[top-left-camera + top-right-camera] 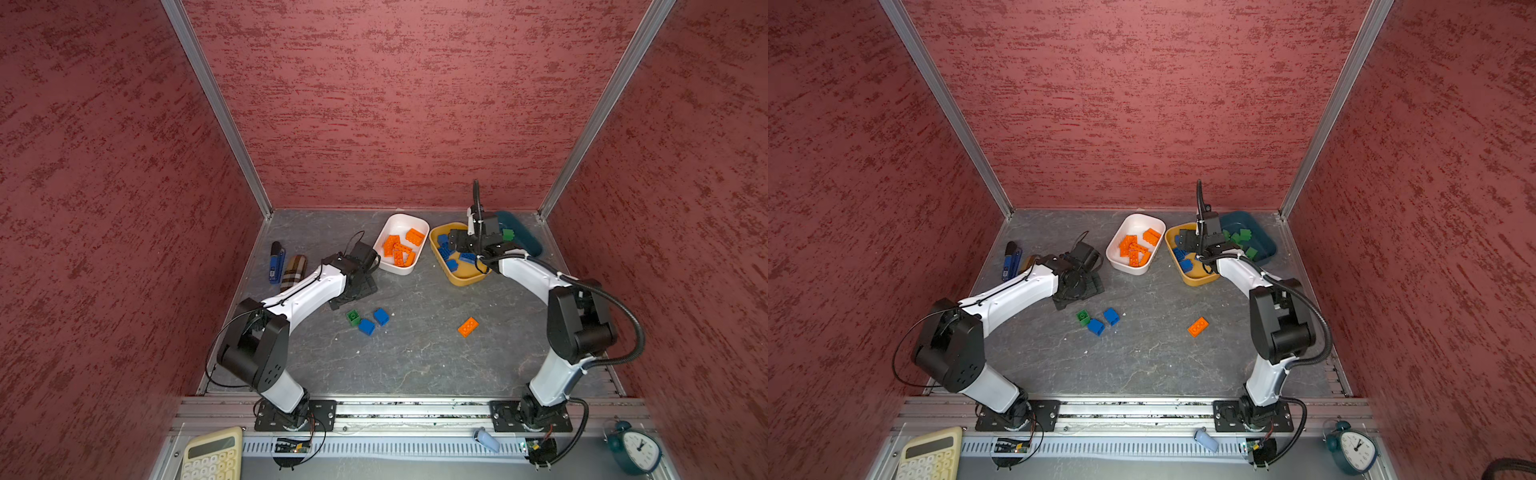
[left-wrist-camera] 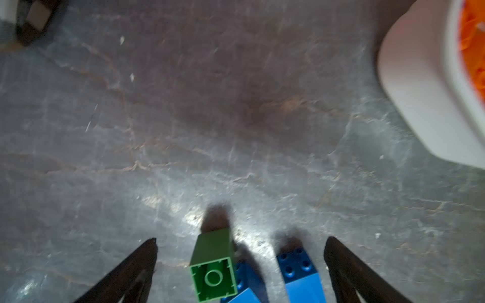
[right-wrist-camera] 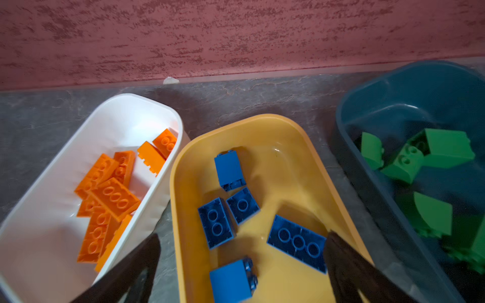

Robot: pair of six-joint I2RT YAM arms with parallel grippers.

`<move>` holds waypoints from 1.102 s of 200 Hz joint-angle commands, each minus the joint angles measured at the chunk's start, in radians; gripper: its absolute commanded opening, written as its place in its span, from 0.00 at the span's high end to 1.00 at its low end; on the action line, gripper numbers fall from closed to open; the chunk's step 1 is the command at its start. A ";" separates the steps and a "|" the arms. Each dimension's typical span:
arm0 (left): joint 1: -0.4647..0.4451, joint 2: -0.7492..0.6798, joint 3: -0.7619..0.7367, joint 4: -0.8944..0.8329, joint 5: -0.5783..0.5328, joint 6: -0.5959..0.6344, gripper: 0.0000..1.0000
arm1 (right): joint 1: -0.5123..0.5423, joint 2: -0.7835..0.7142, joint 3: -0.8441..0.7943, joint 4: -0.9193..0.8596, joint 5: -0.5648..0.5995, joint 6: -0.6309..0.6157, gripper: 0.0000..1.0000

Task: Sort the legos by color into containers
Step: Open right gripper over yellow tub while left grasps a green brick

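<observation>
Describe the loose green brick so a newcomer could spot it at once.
On the grey tabletop, left of centre, three loose bricks cluster. The green brick is leftmost in both top views. Its two neighbours are blue bricks.

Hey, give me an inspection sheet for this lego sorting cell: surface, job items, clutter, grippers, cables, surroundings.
Surface: grey stone-look tabletop, a few pale specks.
Job's things: white tub holds orange bricks; yellow tub holds blue bricks; teal tub holds green bricks. On the tabletop: loose green brick, two loose blue bricks, loose orange brick.
Clutter: blue-and-black stapler, plaid case; calculator and clock beyond the front rail.
Grippers: left gripper open, empty, by the loose green brick; right gripper open, empty, above the yellow tub.
Cables: black cable loops off the left arm; corrugated hose on the right arm.
Surroundings: red textured walls, aluminium posts.
</observation>
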 commanded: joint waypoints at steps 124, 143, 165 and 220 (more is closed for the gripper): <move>-0.052 0.051 -0.093 0.048 0.079 -0.076 0.43 | -0.019 -0.233 -0.158 0.030 0.144 0.119 0.01; -0.055 0.065 -0.092 0.035 0.067 -0.082 0.49 | -0.019 -0.238 -0.167 0.031 0.150 0.119 0.01; -0.056 0.063 -0.094 0.031 0.058 -0.089 0.54 | -0.019 -0.239 -0.179 0.037 0.148 0.126 0.01; -0.072 -0.027 -0.084 0.053 0.017 -0.044 0.74 | -0.020 -0.298 -0.236 0.087 0.177 0.132 0.01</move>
